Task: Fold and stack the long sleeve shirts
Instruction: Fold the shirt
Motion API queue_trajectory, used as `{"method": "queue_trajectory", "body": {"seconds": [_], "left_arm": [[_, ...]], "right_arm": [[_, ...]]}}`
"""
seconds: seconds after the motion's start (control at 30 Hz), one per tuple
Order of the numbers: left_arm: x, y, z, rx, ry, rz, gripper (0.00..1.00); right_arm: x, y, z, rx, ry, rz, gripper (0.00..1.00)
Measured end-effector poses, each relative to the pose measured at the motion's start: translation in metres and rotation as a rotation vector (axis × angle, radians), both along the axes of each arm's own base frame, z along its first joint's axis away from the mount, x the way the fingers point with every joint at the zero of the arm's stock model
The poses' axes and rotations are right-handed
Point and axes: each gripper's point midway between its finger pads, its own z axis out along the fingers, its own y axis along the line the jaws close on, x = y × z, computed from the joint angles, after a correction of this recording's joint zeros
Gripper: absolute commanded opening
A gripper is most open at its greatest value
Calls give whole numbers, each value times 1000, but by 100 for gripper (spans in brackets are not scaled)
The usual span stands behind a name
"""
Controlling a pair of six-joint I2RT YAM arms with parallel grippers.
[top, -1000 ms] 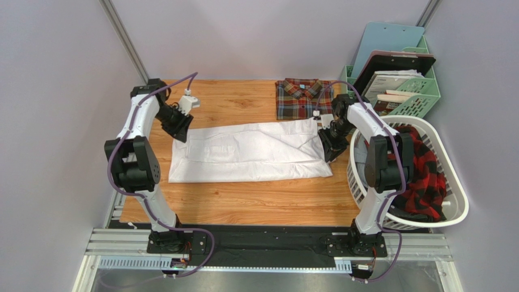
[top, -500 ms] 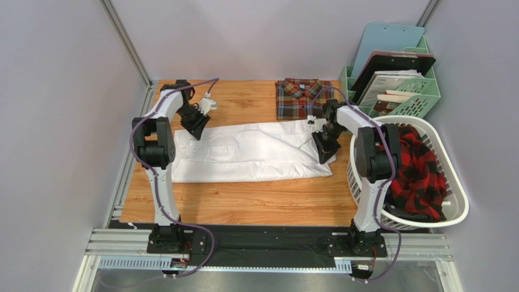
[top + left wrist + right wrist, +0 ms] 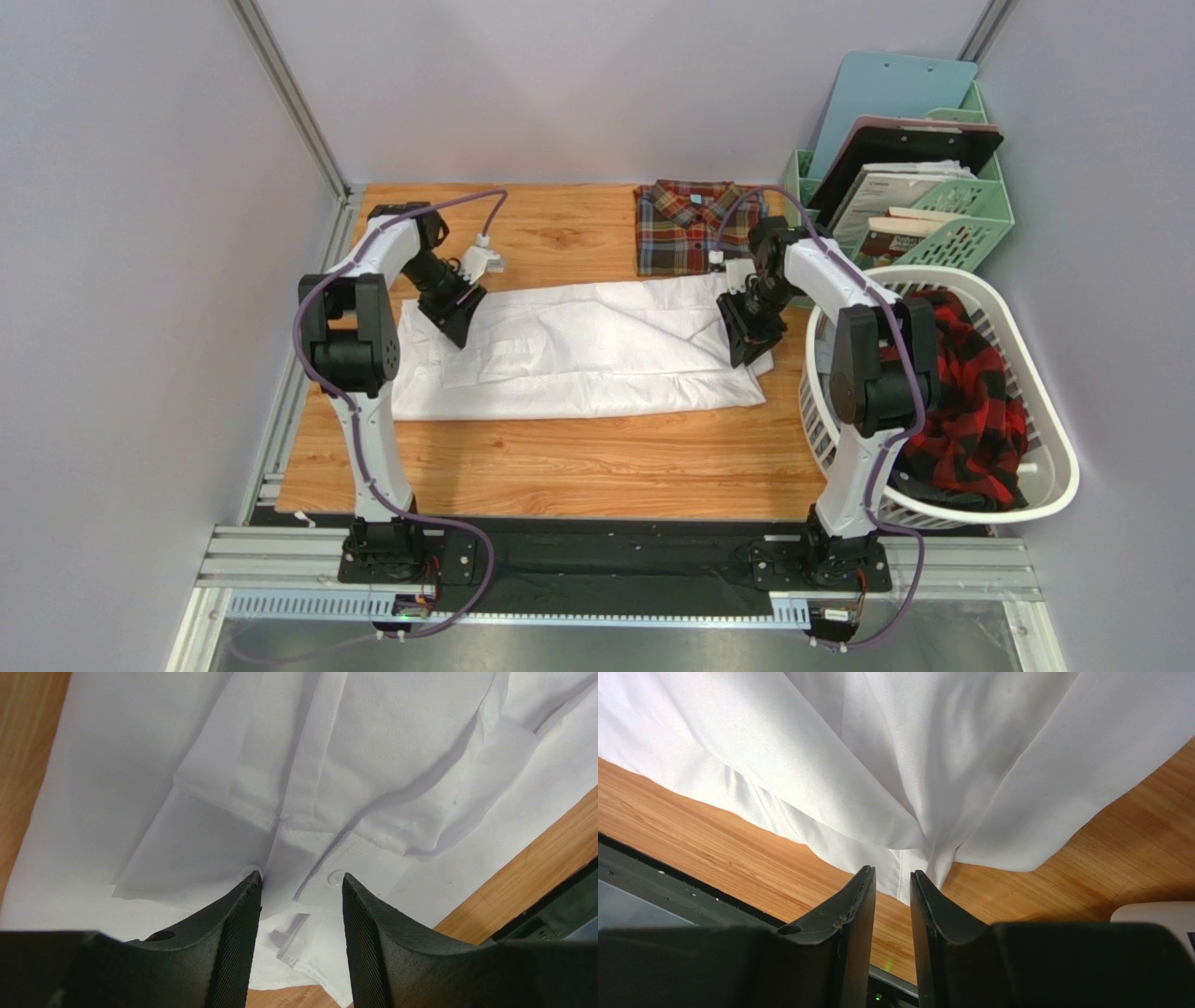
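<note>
White shirt (image 3: pixel 589 350) lies spread lengthwise mid-frame on the desk (image 3: pixel 561 462), rumpled. Plaid shirt (image 3: pixel 687 231) sits folded just above it, upper centre. Left pincer (image 3: pixel 456 322) is on its upper-left end, jaws half apart with cuff cloth between; can't tell if gripped. Right pincer (image 3: pixel 741 343) is at the right end, narrow, over the cloth edge.

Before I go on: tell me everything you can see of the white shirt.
The white shirt is plain, thin woven cloth, laid crosswise on the wooden table as a long, creased band, part-folded. A buttoned cuff shows at its left end, between the fingers of the open left gripper. At its right end a gathered fold runs into the narrow gap of the right gripper; whether it is clamped cannot be told.
</note>
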Motion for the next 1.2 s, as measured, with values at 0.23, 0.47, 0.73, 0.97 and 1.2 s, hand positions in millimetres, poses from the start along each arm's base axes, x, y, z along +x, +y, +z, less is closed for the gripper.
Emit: {"method": "queue_trajectory", "body": {"seconds": [0.23,0.47,0.73,0.97,1.2], "left_arm": [[-1,4,-9,27,-3,6,50],[19,8,4,47,-70,9,50],[17,8,9,35,-64,1,49],[-7,4,-3,17,9,2,50],[-13,2,7,4,-13,21,51]], "right_arm": [[-10,-2,-5,-3,25,16,30],[-12,-4,-7,-9,30,25,28],[-12,-1,-10,7,30,22,26],[-13,9,-5,71,35,40,46],[30,34,35,178,-103,64,43]]}}
